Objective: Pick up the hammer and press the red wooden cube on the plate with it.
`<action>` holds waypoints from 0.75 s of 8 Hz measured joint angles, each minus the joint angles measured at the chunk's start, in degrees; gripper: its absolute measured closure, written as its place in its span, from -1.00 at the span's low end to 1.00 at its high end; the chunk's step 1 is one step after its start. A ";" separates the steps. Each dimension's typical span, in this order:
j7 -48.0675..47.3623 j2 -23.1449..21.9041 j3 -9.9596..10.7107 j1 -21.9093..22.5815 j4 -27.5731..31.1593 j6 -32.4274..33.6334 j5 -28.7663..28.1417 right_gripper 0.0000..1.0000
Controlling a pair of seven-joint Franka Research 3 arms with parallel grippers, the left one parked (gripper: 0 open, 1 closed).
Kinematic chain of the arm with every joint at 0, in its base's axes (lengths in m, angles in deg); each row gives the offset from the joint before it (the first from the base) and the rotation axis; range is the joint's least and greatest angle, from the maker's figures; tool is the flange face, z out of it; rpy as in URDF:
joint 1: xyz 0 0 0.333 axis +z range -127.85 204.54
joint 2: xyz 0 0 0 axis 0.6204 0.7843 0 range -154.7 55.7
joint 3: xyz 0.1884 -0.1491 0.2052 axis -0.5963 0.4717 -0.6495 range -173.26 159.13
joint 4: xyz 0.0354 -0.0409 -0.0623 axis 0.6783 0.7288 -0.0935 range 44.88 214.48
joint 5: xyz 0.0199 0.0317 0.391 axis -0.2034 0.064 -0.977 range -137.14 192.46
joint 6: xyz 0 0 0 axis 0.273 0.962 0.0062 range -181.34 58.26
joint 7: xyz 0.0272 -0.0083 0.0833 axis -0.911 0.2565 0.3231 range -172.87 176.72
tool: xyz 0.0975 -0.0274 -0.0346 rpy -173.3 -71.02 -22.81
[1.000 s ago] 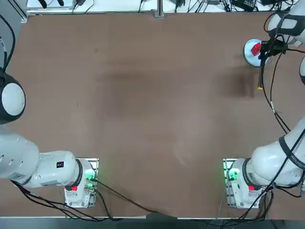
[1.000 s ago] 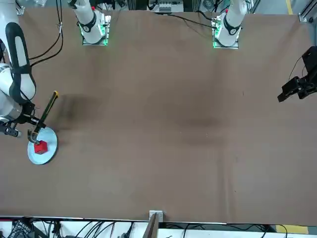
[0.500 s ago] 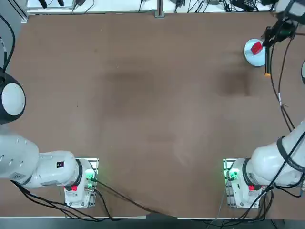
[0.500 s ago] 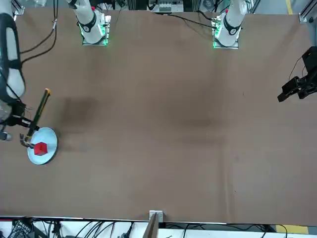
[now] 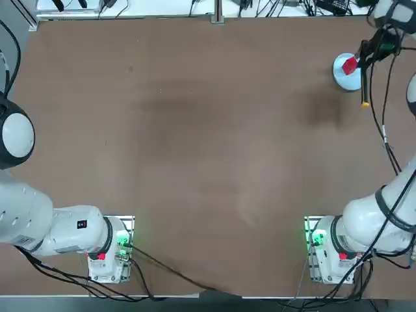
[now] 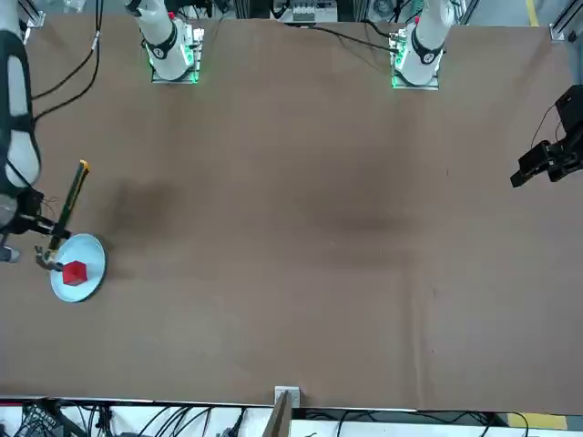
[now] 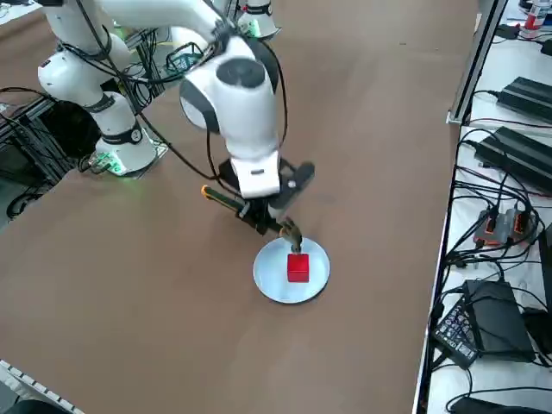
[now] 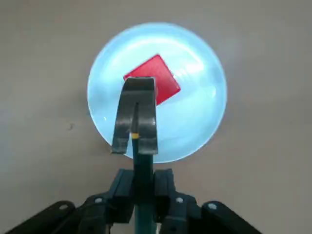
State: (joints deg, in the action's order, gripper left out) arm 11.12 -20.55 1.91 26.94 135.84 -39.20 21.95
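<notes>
My right gripper point(image 8: 143, 189) is shut on the thin dark green handle of the hammer point(image 8: 137, 114). Its dark metal head hangs a little above the red wooden cube point(image 8: 165, 84), which sits on the pale blue plate point(image 8: 197, 117). From the side, the hammer point(image 7: 291, 231) tilts down from the gripper point(image 7: 263, 216) toward the cube point(image 7: 297, 267) on the plate point(image 7: 274, 283), with a gap between head and cube. From above, the gripper point(image 5: 372, 51), hammer point(image 5: 365, 97), cube point(image 5: 350, 65) and plate point(image 5: 342, 78) are at the far right corner.
The plate point(image 6: 91, 250) lies close to the table's right edge, with the cube point(image 6: 75, 271) on it. Beyond that edge a side bench point(image 7: 509, 259) carries cables and black boxes. The parked left gripper point(image 6: 547, 162) hangs over the other side.
The hammer head has lifted off the red cube and the gripper has risen toward the table's right edge. Over the last half second it has barely moved. The cube stays on the plate.
</notes>
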 joint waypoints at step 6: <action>1.30 0.69 0.01 0.18 -5.20 3.19 -1.62 0.59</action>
State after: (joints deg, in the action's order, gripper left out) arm 12.42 -19.85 1.92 27.12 130.64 -36.01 20.33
